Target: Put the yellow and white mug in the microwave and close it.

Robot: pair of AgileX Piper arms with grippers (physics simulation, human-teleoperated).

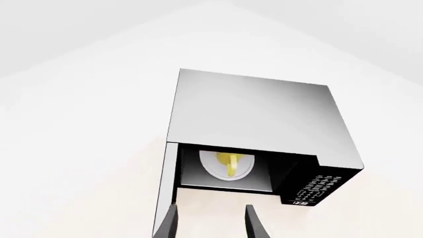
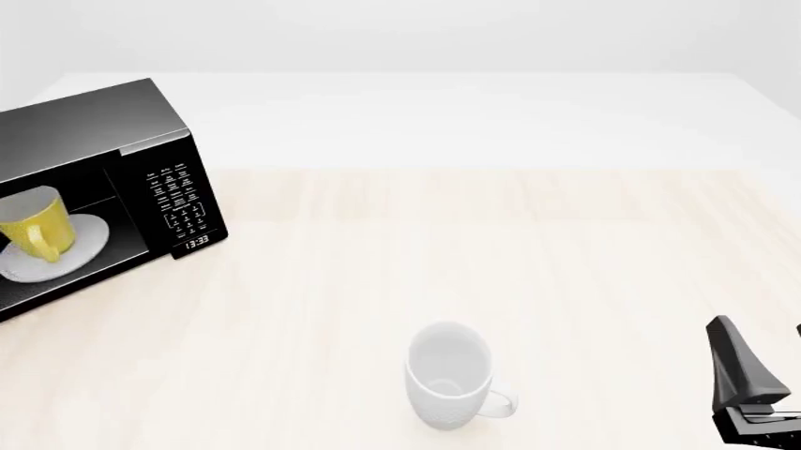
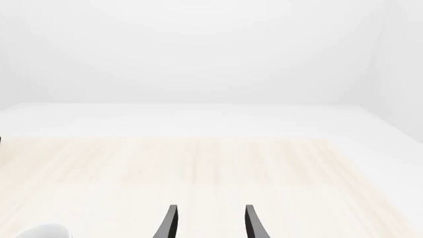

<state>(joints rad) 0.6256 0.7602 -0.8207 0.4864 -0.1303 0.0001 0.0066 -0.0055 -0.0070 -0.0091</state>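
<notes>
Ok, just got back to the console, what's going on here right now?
The yellow and white mug already sits on the turntable plate inside the microwave, and the door is still open. Neither arm holds anything: the left pincer is open, pointed at the microwave's opening, and the right pincer is open over the bare table. The all-white mug stands untouched. Closing the door remains.

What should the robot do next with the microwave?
Probably swing the door shut with the left gripper. The yellow mug already sits on the plate inside the microwave, the door is open, and the gripper is empty beside it.
</notes>
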